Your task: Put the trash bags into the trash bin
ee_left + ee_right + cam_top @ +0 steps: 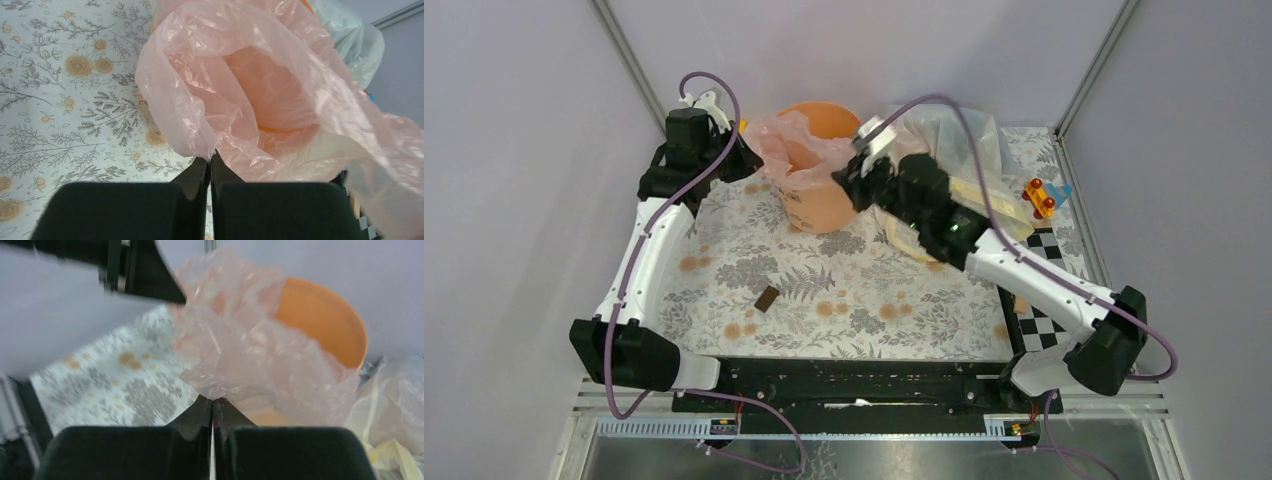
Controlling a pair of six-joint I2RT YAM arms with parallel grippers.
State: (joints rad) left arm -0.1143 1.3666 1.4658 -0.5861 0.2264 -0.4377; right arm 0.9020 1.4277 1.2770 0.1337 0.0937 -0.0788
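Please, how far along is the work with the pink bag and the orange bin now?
Done: the pink bag is already at the orange bin, draped over part of its rim. In hand: the left gripper and the right gripper each pinch its edge. Left: the far rim is bare, so the bag is not fully inside.

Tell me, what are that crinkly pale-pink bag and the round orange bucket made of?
The pale-pink crinkled bag looks like thin plastic film: it is translucent, glossy and full of fine creases. The round peach-orange bucket looks like moulded plastic, with a smooth, evenly coloured wall and a soft sheen.
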